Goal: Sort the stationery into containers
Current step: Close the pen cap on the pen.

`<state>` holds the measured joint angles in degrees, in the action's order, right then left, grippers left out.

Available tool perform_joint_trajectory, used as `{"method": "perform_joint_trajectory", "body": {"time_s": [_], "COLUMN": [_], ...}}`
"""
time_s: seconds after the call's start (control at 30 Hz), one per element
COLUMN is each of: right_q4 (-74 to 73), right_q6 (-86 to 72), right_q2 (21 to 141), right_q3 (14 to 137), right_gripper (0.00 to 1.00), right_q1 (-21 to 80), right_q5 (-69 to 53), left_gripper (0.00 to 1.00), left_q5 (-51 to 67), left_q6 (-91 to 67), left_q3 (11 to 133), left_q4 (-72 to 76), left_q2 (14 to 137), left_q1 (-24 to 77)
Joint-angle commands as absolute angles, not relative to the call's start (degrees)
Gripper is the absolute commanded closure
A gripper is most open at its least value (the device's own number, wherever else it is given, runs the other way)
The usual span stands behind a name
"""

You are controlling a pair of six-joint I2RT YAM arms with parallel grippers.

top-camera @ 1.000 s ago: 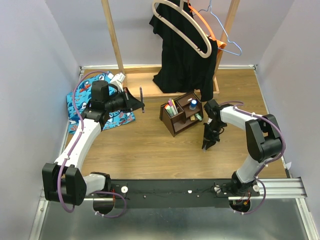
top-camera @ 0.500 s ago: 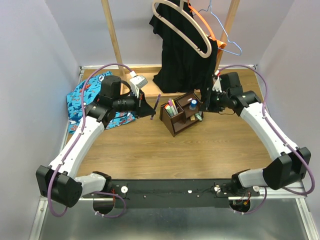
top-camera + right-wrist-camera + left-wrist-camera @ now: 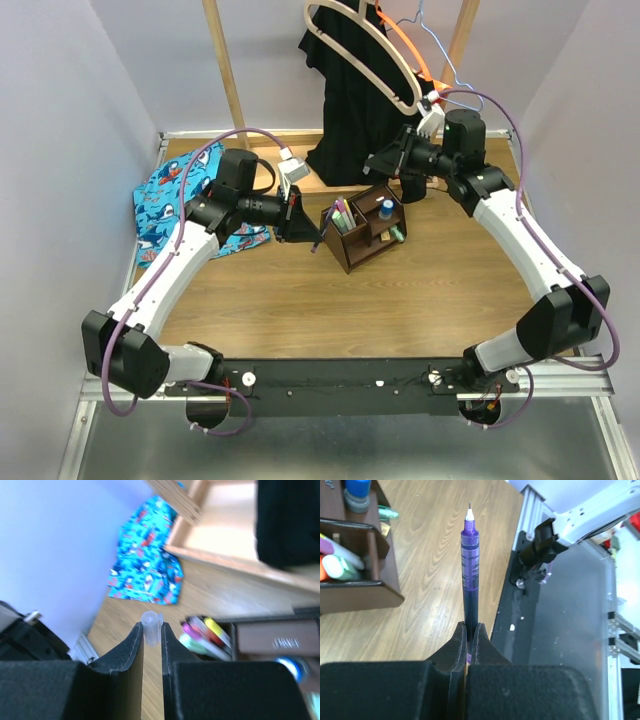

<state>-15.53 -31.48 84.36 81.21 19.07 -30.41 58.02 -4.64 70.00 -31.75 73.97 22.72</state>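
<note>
Desk organizer (image 3: 350, 250), dark brown, stands mid-table with markers (image 3: 343, 213) in its left slot. Just left of it my left gripper (image 3: 470, 632) is pinched tight on the back end of the purple pen (image 3: 469, 565), whose tip is beside the left corner. My right gripper (image 3: 152, 635), jaws narrow, nips a small clear tube (image 3: 150, 620) above the organizer's far side. Half a second ago my left sat farther left and my right hung lower, by the organizer's right end. Underneath is a wooden table (image 3: 300, 300), with a blue patterned cloth (image 3: 165, 200) far left, a black garment (image 3: 360, 120) hanging behind and lilac walls.
</note>
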Motion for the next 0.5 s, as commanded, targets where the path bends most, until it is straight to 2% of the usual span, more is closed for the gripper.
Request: {"method": "perform_joint_trajectory", "body": {"time_s": [0.0,0.2,0.47], "right_q4": [-2.21,4.21,5.20], "right_q6": [-35.51,-37.53,-34.73], "right_q2": [85.96,85.43,84.03], "right_q3": [83.32,81.83,80.07], "right_gripper": [0.99,0.99,1.00], "right_q1": [19.42,19.51,21.35], "right_q5": [-38.67,-44.72,-48.69], "left_gripper": [1.00,1.00,1.00], "left_q5": [62.84,65.30,67.59], "left_q6": [-9.92,-17.22,-25.31], "left_q3": [69.18,66.44,66.00], "left_q4": [-26.82,-20.22,-11.08], "left_q2": [74.44,74.70,76.64], "left_q1": [22.76,21.89,20.92]}}
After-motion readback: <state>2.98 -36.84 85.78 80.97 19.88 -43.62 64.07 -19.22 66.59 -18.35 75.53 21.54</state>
